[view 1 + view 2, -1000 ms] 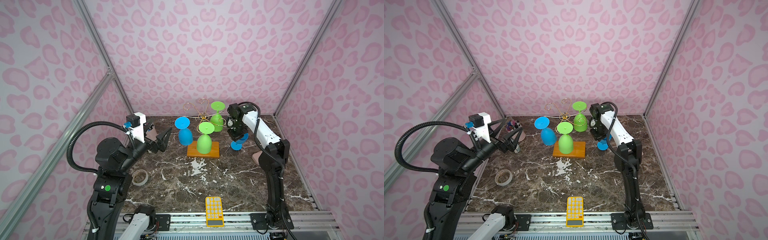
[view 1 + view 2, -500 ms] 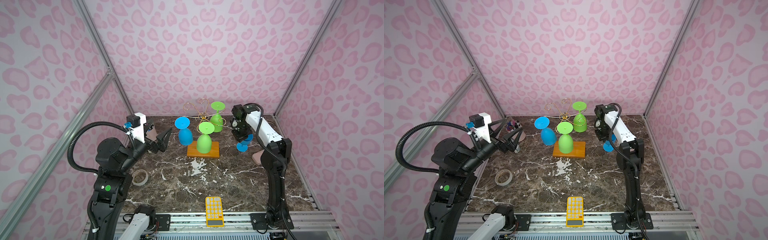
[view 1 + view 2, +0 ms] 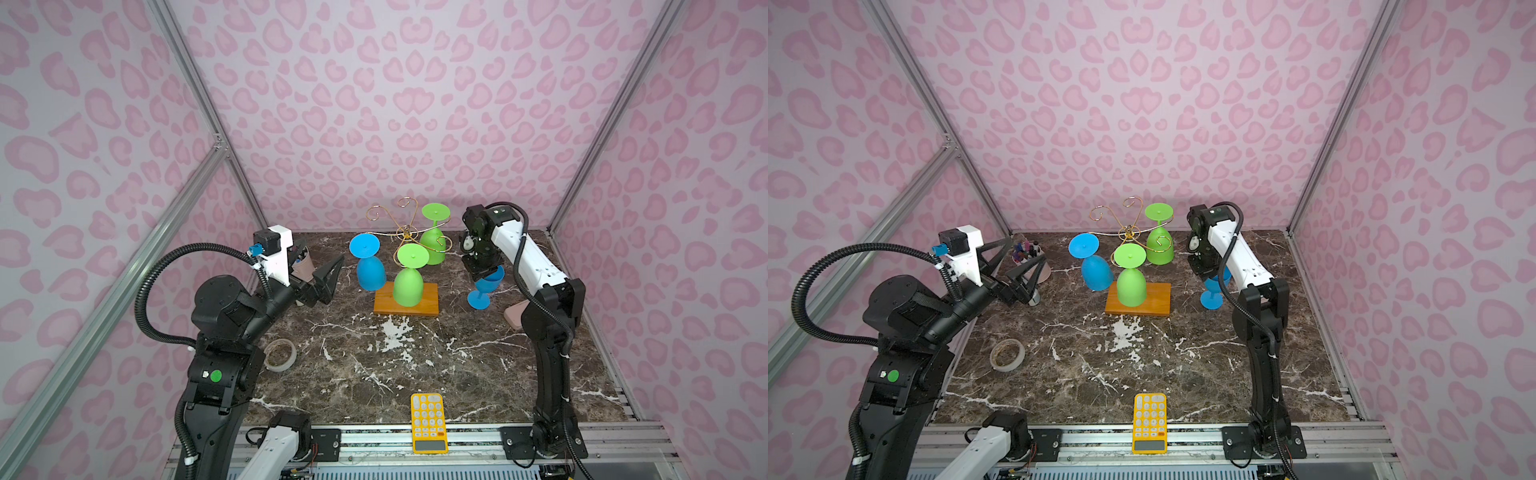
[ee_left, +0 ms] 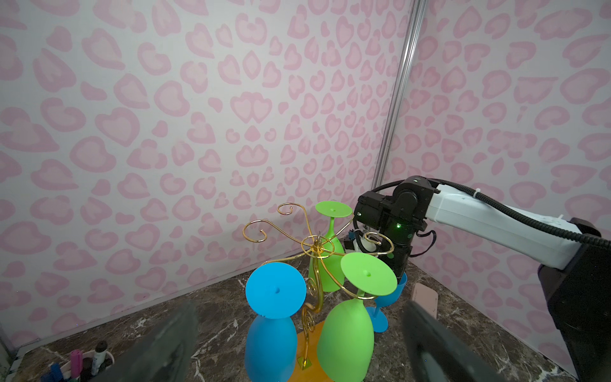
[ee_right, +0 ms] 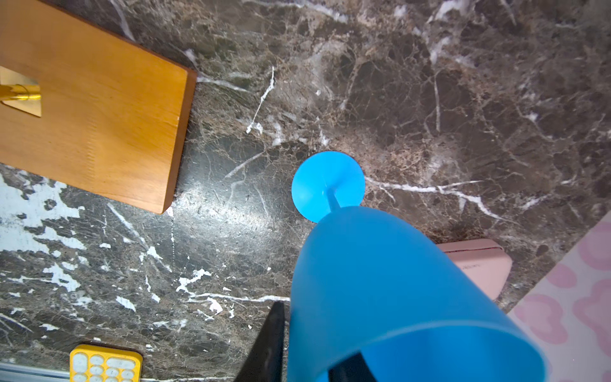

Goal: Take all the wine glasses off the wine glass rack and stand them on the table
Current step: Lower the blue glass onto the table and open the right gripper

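The wine glass rack (image 3: 409,235) is gold wire on an orange wooden base (image 3: 428,297). Hanging upside down on it are a blue glass (image 3: 370,270) and two green glasses (image 3: 409,282) (image 3: 434,245). Right of the rack, another blue wine glass (image 3: 486,284) stands tilted with its foot (image 5: 327,185) on the marble. My right gripper (image 3: 482,268) straddles its rim, one finger (image 5: 271,334) outside and one inside, with a thin gap beside the outer finger. My left gripper (image 3: 1025,251) hovers wide open and empty, left of the rack.
A pink case (image 3: 515,318) lies just right of the standing blue glass. A cup of pens (image 3: 1027,259) sits behind my left gripper. A tape roll (image 3: 280,353) lies front left. A yellow calculator (image 3: 429,422) rests at the front edge.
My right gripper carried the blue glass slightly right and down until its foot reached the marble, and its jaws have begun to part. The left arm has not moved.
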`<state>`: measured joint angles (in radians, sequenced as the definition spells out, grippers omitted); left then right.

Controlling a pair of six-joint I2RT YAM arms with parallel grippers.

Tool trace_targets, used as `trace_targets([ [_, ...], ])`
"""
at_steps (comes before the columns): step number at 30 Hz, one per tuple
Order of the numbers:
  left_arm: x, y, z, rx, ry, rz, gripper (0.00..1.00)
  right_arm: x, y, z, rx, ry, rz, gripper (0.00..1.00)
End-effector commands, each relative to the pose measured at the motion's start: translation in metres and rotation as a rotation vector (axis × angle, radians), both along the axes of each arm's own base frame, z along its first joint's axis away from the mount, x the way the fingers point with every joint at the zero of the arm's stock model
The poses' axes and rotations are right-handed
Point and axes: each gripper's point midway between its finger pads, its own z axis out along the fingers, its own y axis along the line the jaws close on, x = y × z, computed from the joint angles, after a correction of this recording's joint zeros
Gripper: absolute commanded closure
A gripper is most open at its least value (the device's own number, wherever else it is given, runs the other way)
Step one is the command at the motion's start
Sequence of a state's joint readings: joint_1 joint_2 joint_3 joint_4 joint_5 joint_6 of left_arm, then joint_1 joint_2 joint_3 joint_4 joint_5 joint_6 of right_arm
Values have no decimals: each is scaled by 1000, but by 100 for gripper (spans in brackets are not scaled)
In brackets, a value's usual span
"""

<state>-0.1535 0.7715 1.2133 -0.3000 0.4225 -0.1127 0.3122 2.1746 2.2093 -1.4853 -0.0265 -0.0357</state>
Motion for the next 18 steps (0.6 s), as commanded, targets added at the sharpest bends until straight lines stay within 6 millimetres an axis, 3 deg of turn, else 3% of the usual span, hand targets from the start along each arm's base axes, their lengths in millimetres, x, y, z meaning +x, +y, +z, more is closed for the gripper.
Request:
trace_targets([
  [1,1,0,3,4,-18,-1,3,2,2,11,26,-47,-29,74],
  [6,1,0,2,0,-15,2,3,4,0,41,59,-146,-48,69],
  [11,5,-1,-1,-6,0,-1,3,0,-6,45,43,-168,-67,65],
  [18,4,0,0,-12,-3,5,3,-6,7,65,111,-268,-68,62],
])
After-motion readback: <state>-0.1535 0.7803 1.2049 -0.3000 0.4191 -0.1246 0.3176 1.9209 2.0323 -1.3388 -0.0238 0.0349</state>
